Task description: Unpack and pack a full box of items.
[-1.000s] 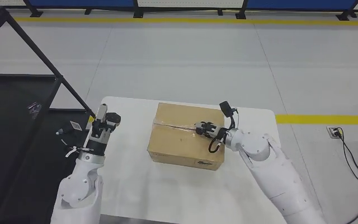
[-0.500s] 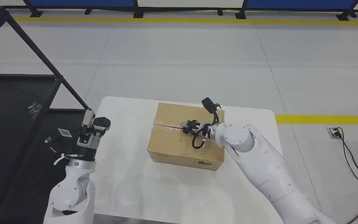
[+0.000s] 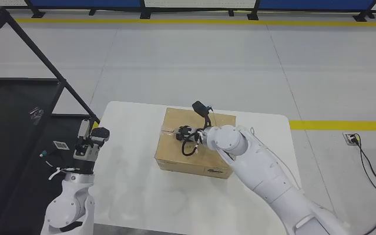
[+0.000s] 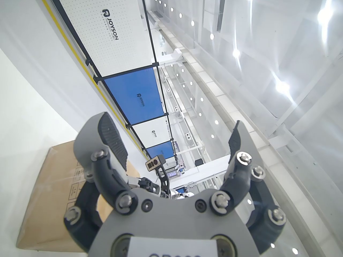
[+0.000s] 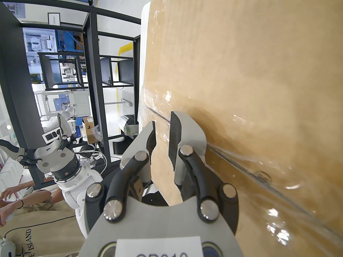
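Note:
A taped-shut cardboard box (image 3: 176, 154) sits in the middle of the white table (image 3: 135, 182). My right gripper (image 3: 184, 130) rests low over the box top, near the left end of the clear tape seam (image 5: 241, 163). In the right wrist view its fingers (image 5: 163, 121) stand almost together with nothing between them, tips at the seam on the box (image 5: 241, 68). My left gripper (image 3: 94, 129) is raised at the table's left edge, well apart from the box. Its fingers (image 4: 172, 124) are spread wide and empty, pointing upward, with the box (image 4: 53, 183) behind them.
A black metal frame (image 3: 41, 64) and dark shelving stand to the left of the table. Bare tabletop lies in front of the box and to its left. The floor beyond the table has a yellow line (image 3: 332, 124).
My right gripper has slid leftward along the box's top seam, from the right end to the left part. My left arm has drawn back toward the table's left edge.

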Robot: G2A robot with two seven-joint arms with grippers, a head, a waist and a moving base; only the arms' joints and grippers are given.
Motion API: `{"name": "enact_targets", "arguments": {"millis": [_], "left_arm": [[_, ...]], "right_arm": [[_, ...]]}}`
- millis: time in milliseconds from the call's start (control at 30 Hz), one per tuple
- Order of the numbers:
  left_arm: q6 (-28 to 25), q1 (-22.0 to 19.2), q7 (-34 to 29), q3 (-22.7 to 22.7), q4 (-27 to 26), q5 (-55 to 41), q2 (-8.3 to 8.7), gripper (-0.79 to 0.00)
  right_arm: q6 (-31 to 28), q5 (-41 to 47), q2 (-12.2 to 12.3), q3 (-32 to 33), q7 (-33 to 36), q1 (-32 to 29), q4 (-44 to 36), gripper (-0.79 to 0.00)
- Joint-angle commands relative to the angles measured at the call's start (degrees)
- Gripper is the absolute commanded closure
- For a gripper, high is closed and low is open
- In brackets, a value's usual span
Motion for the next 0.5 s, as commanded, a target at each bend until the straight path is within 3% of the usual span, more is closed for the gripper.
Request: {"name": "enact_targets", "arguments": {"millis": [0, 467], "left_arm": [[-0.21, 0.35, -0.01, -0.23, 0.04, -0.35, 0.11, -0.785], [-0.31, 0.86, -0.57, -0.6, 0.76, -1.75, 0.81, -0.785]], "right_arm": [[-0.24, 0.58, -0.99, -0.84, -0.99, 0.82, 1.53, -0.191], [-3.06, 1.74, -6.36, -4.67, -2.57, 4.22, 8.72, -0.222]]}}
